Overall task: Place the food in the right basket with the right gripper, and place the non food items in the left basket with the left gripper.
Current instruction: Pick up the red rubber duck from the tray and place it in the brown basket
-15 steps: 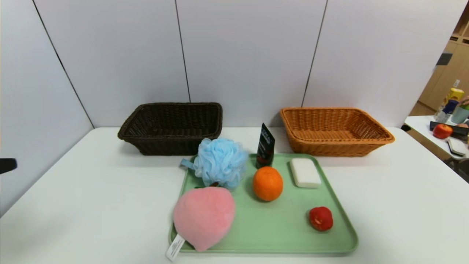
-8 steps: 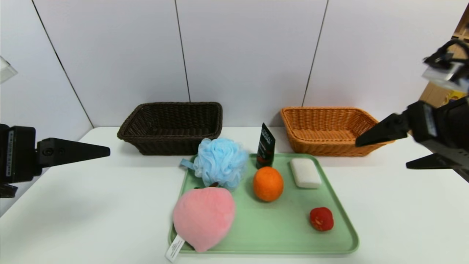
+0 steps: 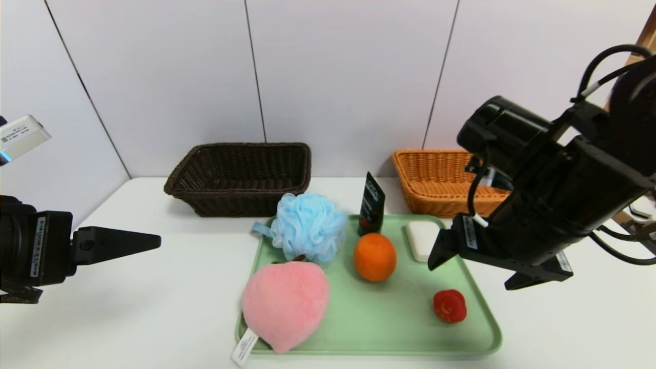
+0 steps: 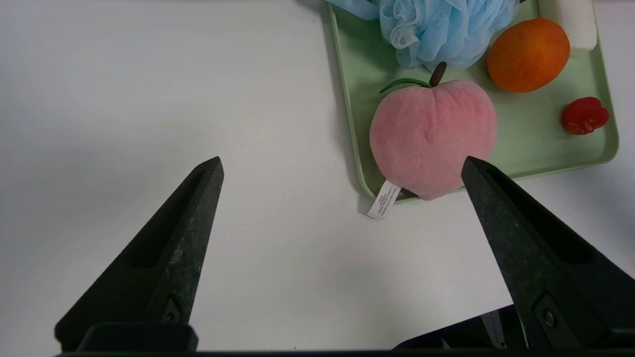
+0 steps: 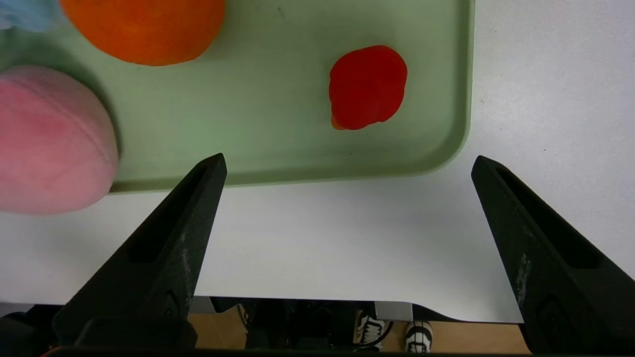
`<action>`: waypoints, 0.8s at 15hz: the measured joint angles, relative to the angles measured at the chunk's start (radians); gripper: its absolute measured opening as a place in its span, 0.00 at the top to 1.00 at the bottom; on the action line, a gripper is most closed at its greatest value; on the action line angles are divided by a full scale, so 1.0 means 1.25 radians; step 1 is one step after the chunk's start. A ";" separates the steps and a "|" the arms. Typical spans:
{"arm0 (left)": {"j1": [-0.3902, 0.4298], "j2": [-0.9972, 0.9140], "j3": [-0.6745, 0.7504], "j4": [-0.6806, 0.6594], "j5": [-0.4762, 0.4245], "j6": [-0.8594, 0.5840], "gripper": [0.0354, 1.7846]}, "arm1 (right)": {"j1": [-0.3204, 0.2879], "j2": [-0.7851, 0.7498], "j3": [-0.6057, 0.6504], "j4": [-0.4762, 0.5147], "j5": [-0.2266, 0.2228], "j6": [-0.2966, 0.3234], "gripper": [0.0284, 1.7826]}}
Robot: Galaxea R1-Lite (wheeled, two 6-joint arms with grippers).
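Observation:
On the green tray (image 3: 389, 328) lie the orange fruit (image 3: 374, 257), pink plush peach (image 3: 285, 303), blue bath puff (image 3: 309, 227), dark tube (image 3: 371, 204), white soap (image 3: 419, 241) and red lumpy ball (image 3: 449, 305). The dark brown basket (image 3: 241, 177) and orange basket (image 3: 435, 179) stand behind, both empty as far as shown. My right gripper (image 3: 469, 277) hangs open and empty above the tray's right side, partly hiding the soap; its wrist view shows the red ball (image 5: 367, 87). My left gripper (image 4: 342, 159) is open and empty over bare table left of the peach (image 4: 431, 139).
The white table (image 3: 154, 307) ends at grey wall panels behind the baskets. The peach's white tag (image 3: 244, 347) hangs over the tray's front left corner. The right arm's bulk covers the orange basket's right half. The table's near edge (image 5: 317, 302) lies close in front of the right gripper.
Both arms have come into view. The right gripper swung in from the right to above the tray's right side. The left gripper moved a little right and down.

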 joint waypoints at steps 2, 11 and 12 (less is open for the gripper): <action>0.000 -0.001 0.002 0.002 0.000 -0.001 0.06 | 0.003 0.045 0.000 0.023 0.002 0.006 0.04; 0.001 0.000 0.033 -0.004 -0.001 -0.004 0.06 | -0.003 0.184 -0.008 0.031 0.030 0.054 0.04; 0.001 0.000 0.036 -0.004 -0.002 -0.004 0.06 | -0.003 0.192 -0.009 0.030 0.033 0.055 0.04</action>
